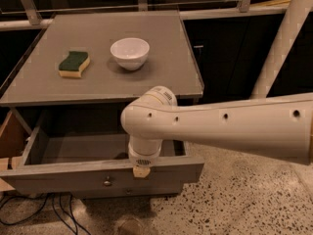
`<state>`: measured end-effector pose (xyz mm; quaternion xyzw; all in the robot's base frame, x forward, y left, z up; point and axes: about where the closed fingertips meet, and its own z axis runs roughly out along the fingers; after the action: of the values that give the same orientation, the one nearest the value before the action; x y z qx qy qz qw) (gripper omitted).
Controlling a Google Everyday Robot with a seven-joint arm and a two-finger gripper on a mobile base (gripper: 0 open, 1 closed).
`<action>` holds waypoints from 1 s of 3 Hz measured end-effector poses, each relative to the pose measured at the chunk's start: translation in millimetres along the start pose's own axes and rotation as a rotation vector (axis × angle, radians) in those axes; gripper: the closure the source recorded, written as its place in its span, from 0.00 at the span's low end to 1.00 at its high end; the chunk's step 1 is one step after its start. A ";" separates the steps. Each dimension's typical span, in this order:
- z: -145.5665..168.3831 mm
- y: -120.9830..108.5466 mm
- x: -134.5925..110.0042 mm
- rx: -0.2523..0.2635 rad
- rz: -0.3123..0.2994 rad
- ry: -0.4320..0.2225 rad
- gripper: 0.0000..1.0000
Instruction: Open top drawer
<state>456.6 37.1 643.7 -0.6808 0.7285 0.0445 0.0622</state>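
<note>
The top drawer is grey, with a small round metal knob at the centre of its front panel. It stands pulled well out from under the grey table, and its inside shows dark and bare. My gripper points down from the big white arm. Its tan tip sits on the top edge of the drawer's front panel, just right of the knob.
A white bowl and a green-and-yellow sponge lie on the table top. A slimmer drawer front shows below the open drawer. Cables lie on the speckled floor at the left. A cardboard box stands at the left.
</note>
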 end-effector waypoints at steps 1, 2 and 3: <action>-0.9 9.5 3.5 -0.002 0.009 -0.002 1.00; -0.9 9.5 3.5 -0.002 0.009 -0.002 0.82; -0.9 9.5 3.5 -0.002 0.009 -0.002 0.58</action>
<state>446.8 34.2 643.9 -0.6777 0.7313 0.0461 0.0619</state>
